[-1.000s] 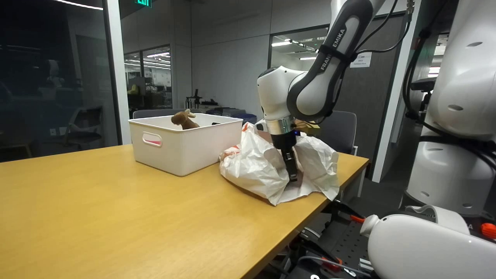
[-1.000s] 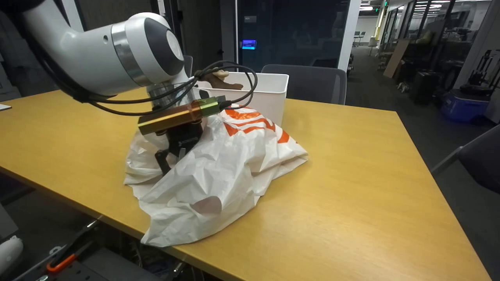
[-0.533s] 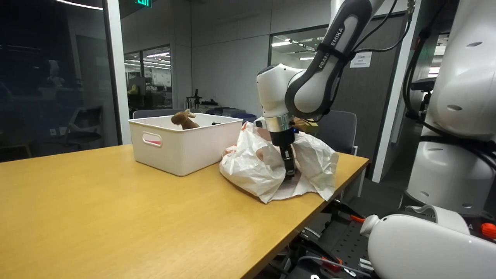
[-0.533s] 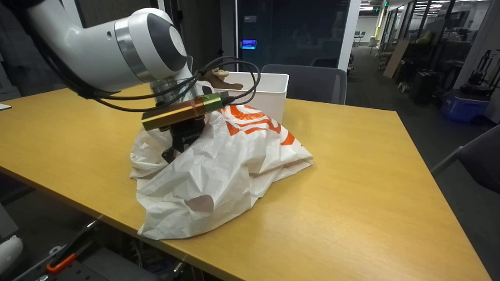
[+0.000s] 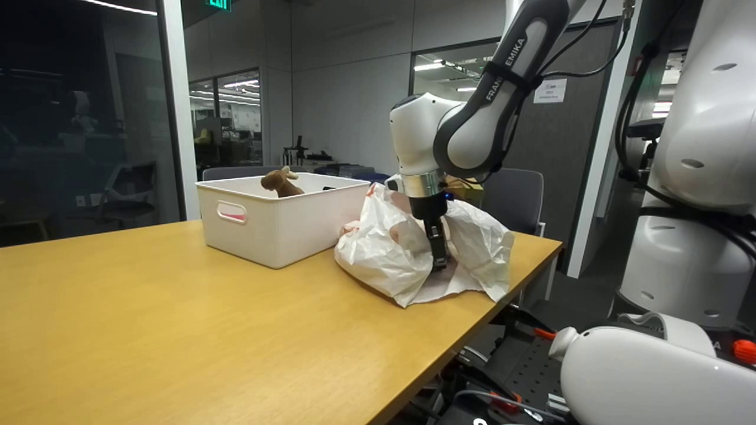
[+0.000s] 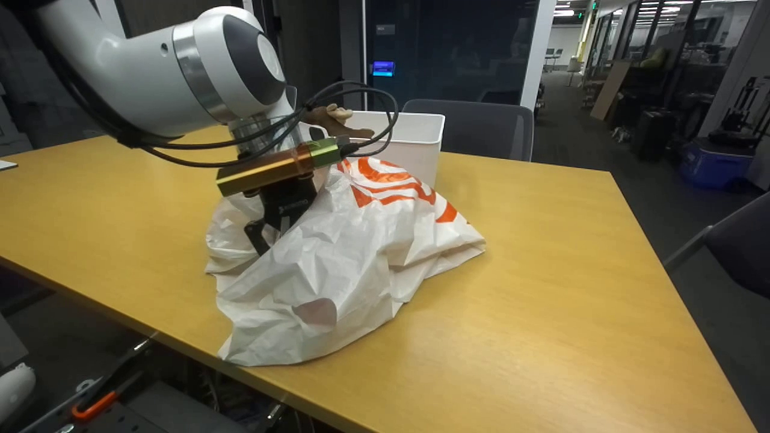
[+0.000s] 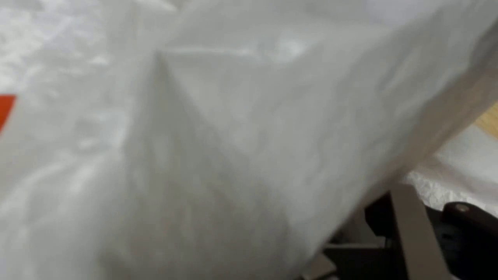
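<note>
A crumpled white plastic bag (image 6: pixel 358 246) with orange print lay on the table (image 6: pixel 571 270), one corner reaching the edge. In an exterior view an oval opening (image 6: pixel 317 311) showed at its seven o'clock. The fingers (image 5: pixel 437 251) pointed down among its folds; they were well apart, but the plastic hid part of them, so I could not tell whether they were gripping it. In the wrist view the bag filled most of the space, with the fingers at four o'clock. In an exterior view a white plastic bin (image 6: pixel 415 153) stood beside the bag at one o'clock, a brown plush animal (image 5: pixel 282 184) poking above its rim. A mesh chair (image 6: pixel 475 129) stood farther out between one and two, and the Franka Emika arm (image 6: pixel 144 78) hung between ten and eleven o'clock
</note>
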`<state>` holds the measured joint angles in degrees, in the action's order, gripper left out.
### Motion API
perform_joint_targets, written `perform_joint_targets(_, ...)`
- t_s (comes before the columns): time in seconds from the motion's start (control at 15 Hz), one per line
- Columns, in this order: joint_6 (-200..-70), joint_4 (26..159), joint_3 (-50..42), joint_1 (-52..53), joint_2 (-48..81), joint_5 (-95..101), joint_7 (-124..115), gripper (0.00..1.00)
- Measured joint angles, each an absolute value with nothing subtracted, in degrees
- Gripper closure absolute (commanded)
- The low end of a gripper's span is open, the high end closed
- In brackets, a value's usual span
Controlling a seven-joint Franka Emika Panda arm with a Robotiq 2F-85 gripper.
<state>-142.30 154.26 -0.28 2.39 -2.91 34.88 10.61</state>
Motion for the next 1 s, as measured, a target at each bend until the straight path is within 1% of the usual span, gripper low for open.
perform_joint_targets(0.07, -142.31, 154.24, -0.03, 2.4, -3.28, 34.97, 10.61, 0.0)
perform_joint_targets(0.53, -142.33, 150.49, 0.12, 2.22, -2.1, 34.48, 14.15, 0.0)
perform_joint_targets(0.93, -142.31, 147.61, -0.13, 1.44, 3.58, 22.35, 28.13, 0.0)
perform_joint_targets(1.0, -142.29, 147.49, -0.12, 1.28, 4.18, 20.56, 30.05, 0.25)
